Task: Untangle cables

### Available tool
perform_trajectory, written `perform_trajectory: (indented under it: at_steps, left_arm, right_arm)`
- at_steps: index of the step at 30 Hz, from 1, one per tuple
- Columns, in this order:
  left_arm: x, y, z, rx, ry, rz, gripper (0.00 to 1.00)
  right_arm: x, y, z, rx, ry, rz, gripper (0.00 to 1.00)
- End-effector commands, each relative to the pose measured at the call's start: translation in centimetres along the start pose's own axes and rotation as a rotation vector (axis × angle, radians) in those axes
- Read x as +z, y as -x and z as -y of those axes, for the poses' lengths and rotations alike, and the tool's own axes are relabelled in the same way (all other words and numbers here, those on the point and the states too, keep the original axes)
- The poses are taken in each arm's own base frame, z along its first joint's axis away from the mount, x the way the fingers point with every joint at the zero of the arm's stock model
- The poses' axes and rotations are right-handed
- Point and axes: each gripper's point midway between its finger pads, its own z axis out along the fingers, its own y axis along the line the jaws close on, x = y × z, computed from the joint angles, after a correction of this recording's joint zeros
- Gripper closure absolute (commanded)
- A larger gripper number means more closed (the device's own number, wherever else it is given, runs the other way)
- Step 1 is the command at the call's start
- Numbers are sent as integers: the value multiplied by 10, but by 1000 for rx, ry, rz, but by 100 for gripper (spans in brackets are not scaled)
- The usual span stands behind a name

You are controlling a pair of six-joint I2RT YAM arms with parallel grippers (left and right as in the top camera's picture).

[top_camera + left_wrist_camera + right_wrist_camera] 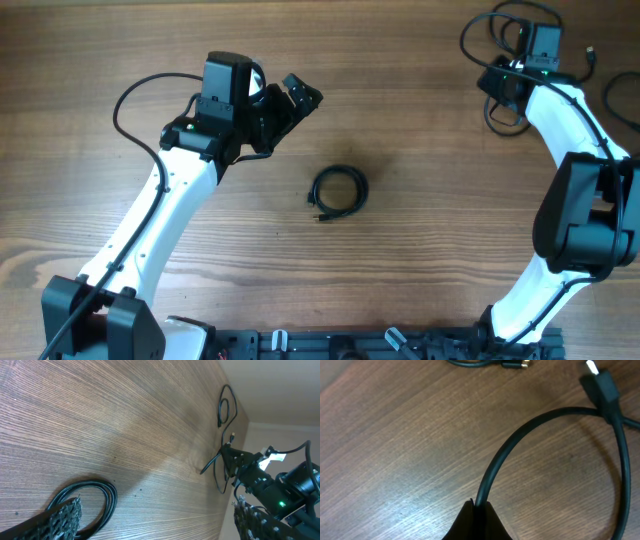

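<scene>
**Clerk:** Count of items?

**Inspector:** Two arms, two grippers. One coiled cable (338, 190), wound in a small tight ring. A cluster of loose cords (500, 35) lies in the far right corner of the table (420, 280). They overlap there, so the overhead does not give an exact total. The right wrist view separates two. One is the held cable (570, 410), arcing away and ending in a black plug (600, 385). The other is a second cord (480, 363) at the top edge, with a gold-coloured tip (522, 364).

**Clerk:** Gripper condition?

**Inspector:** The left gripper (290, 100) has its fingers spread wide and carries nothing. The right gripper (479, 509) has its fingers pressed together, pinching the held cable.

**Clerk:** Edges and clearance?

**Inspector:** The coil sits mid-table with bare wood on every side. The left gripper is near it, up and to the left, not touching. The loose cords lie close to the far and right edges, around the right gripper.

**Clerk:** Surface and room?

**Inspector:** Brown wood-grain top, flat. A pale wall (280, 390) shows beyond the table's edge in the left wrist view.
</scene>
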Motion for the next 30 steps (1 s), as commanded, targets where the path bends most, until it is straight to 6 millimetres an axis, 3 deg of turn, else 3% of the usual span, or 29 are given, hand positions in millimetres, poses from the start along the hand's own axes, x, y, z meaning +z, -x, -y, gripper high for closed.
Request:
perform_trajectory:
  at_steps: [1,4,6,7,8,9,11,14,17,19,20,22,24,27,28,30]
  left_arm:
    - [-5,5,3,22,-5,23,0]
    - [-5,5,3,21,-5,23,0]
    - [-5,5,3,22,-5,23,0]
    - [-5,5,3,22,-5,23,0]
    - [-5,5,3,22,-5,23,0]
    - [-5,5,3,22,-5,23,0]
    - [-5,5,3,22,-5,23,0]
    - [-5,5,3,21,-5,23,0]
    - [-5,5,3,22,-5,23,0]
    - [-5,5,3,21,-5,23,0]
    - [-5,5,3,22,-5,23,0]
    - [-5,5,3,21,-5,23,0]
    - [-5,5,3,22,-5,23,0]
    - [-5,5,3,21,-5,23,0]
    - [-5,5,3,21,-5,23,0]
    - [-5,5,3,22,-5,23,0]
  right_arm:
    - [1,9,-4,2,1,27,96]
    - [1,4,-10,-7,25,9,96]
    - [1,2,-10,-5,24,-1,80]
    - [1,1,-9,-5,21,-7,79]
    - [1,-1,-8,-5,17,-13,70]
    - [1,-2,-8,-5,16,-17,50]
    - [1,-3,-7,-10,13,-20,27]
    - [-3,4,-6,-56,13,-8,16]
    - [-31,44,9,-27,-7,49,15]
    - [-59,85,45,39,-80,80,14]
    - [-69,96,60,65,-103,87,14]
    - [-92,121,119,156,-222,122,14]
    - [-100,119,170,228,-319,106,14]
    - [-92,98,235,328,-411,19,13]
    - [-86,88,251,356,-425,-21,14]
    - [-71,73,262,390,-400,-84,13]
